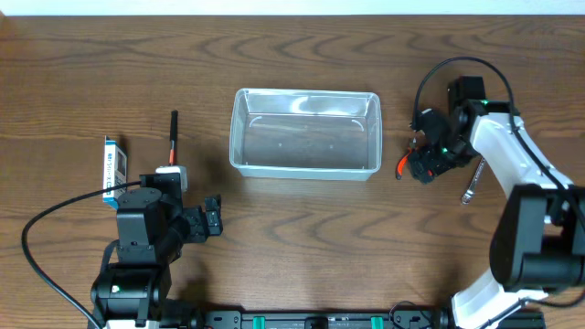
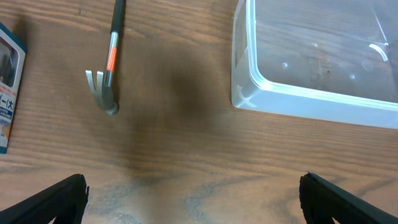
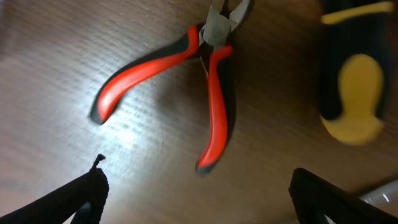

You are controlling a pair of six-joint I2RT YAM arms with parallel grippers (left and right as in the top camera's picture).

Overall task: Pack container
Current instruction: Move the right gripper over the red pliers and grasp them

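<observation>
The clear plastic container [image 1: 305,132] stands empty at the table's middle; its corner shows in the left wrist view [image 2: 311,56]. Red-and-black pliers [image 3: 186,81] lie on the table just ahead of my open right gripper [image 3: 199,193]; in the overhead view only a red handle tip [image 1: 402,164] shows beside that gripper [image 1: 423,164]. A yellow-and-black tool handle [image 3: 354,81] lies to the pliers' right. A small hammer [image 2: 107,59] with a black handle lies left of the container [image 1: 174,137]. My left gripper [image 2: 193,199] is open and empty over bare table [image 1: 206,222].
A small blue-and-white box [image 1: 111,164] lies at the left, also at the edge of the left wrist view [image 2: 7,81]. A silver metal tool [image 1: 472,183] lies to the right of the right gripper. The wooden table [image 1: 302,238] carries everything.
</observation>
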